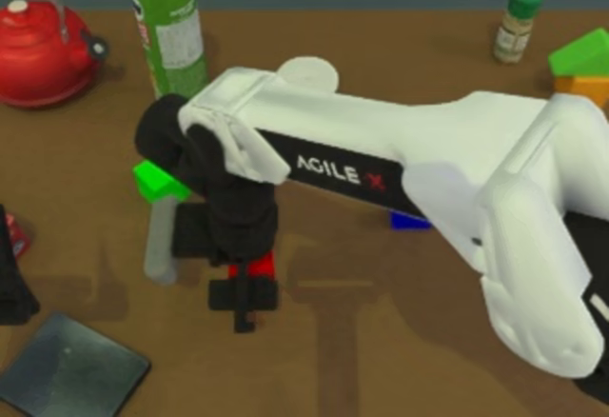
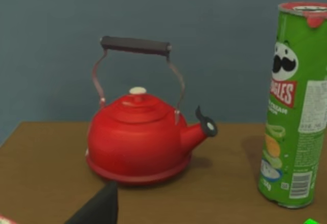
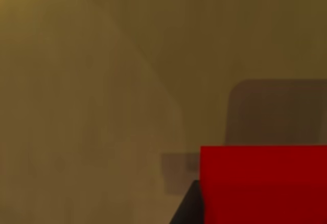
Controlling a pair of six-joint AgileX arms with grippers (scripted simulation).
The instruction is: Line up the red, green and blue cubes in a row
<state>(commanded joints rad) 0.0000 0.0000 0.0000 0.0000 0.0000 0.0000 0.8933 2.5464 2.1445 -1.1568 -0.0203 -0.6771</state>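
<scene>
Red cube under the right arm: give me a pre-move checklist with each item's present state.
1. Right gripper over the red cube: ok.
2. Fingers shut on that cube: cannot tell; the right wrist view shows it close, no pads.
3. Green cube free: ok, left of the arm, partly hidden.
4. Blue cube free: ok, only its edge shows beneath the arm.
5. Cubes in a row: not ok.
6. Left gripper clear: ok, at the table's left edge.
</scene>
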